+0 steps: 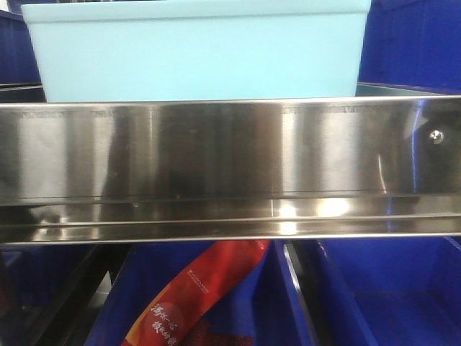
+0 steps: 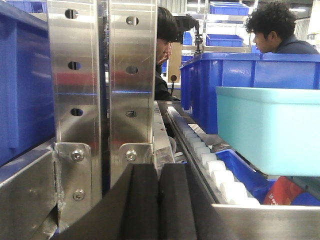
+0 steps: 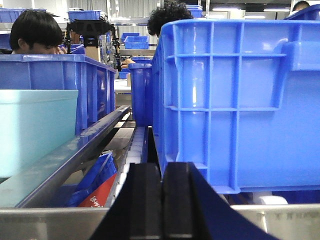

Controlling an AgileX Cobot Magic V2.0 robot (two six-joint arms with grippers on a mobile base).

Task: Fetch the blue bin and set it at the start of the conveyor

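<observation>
The blue bin (image 1: 198, 54) is a pale turquoise tub with smooth walls, standing on a shelf just behind a shiny steel rail (image 1: 230, 169). The left wrist view has the blue bin (image 2: 270, 127) to the right of my left gripper (image 2: 159, 200), and the right wrist view has the blue bin (image 3: 35, 127) to the left of my right gripper (image 3: 162, 200). Both grippers are shut with nothing between their black pads, one at each side of the tub and apart from it. The conveyor start is out of view.
Dark blue crates (image 3: 240, 100) flank the tub on the shelf, and more (image 1: 389, 295) sit on the level below with a red packet (image 1: 202, 295). A perforated steel upright (image 2: 100, 75) stands close at the left. Two people (image 2: 272, 27) are behind the rack.
</observation>
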